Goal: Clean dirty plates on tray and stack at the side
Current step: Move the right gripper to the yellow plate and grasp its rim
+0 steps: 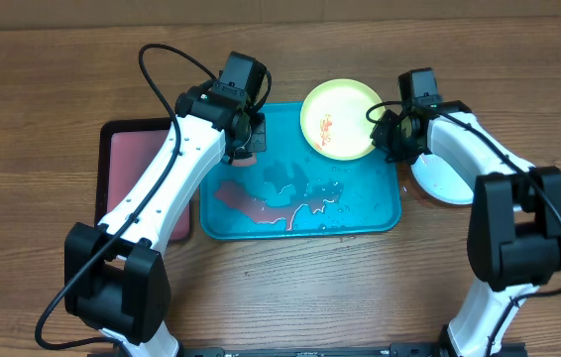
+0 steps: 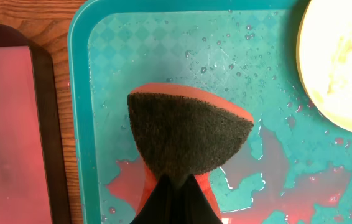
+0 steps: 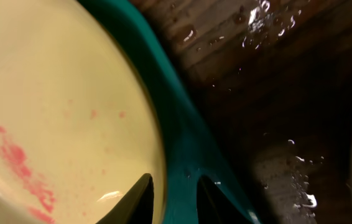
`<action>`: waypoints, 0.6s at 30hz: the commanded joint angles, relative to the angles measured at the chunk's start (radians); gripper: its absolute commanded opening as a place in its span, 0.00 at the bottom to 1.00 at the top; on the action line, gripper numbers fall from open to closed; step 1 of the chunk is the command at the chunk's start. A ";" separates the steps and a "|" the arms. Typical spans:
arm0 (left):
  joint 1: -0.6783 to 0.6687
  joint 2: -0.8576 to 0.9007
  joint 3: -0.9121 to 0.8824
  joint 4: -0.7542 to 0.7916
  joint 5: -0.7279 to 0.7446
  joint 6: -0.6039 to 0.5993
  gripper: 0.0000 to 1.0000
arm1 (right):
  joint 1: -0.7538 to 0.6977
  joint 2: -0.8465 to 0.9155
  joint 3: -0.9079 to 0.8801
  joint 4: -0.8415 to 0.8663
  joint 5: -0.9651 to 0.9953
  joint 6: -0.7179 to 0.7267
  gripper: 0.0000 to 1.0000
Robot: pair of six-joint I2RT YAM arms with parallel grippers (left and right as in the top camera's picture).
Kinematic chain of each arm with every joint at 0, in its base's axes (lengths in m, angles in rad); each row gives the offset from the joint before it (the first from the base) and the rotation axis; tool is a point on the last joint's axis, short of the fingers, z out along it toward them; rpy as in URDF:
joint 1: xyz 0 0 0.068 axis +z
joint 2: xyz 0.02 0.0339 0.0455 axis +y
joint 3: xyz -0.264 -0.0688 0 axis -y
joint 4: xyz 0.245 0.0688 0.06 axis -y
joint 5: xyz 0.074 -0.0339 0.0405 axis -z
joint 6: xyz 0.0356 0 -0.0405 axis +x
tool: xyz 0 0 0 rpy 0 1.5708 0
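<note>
The yellow-green plate (image 1: pixel 340 117) has red smears and overlaps the far right corner of the turquoise tray (image 1: pixel 372 203). My right gripper (image 1: pixel 392 134) is at the plate's right edge. In the right wrist view its fingers (image 3: pixel 175 190) straddle the rim of the plate (image 3: pixel 58 112), closing on it above the tray's rim (image 3: pixel 188 143). My left gripper (image 1: pixel 244 147) is shut on an orange sponge with a dark scouring face (image 2: pixel 188 137), held over the tray's far left part (image 2: pixel 163 50). A white plate (image 1: pixel 446 182) lies on the table right of the tray. The mint-blue plate is not visible.
A pool of red watery liquid (image 1: pixel 280 203) spreads over the tray's middle and front. A black-rimmed tray with a pinkish inside (image 1: pixel 127 178) lies against the turquoise tray's left side. Water drops wet the wood (image 3: pixel 275 93) between the tray and the white plate.
</note>
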 commanded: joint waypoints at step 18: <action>-0.004 -0.005 -0.007 -0.003 0.008 -0.016 0.04 | 0.210 0.024 0.021 -0.213 -0.197 -0.132 0.08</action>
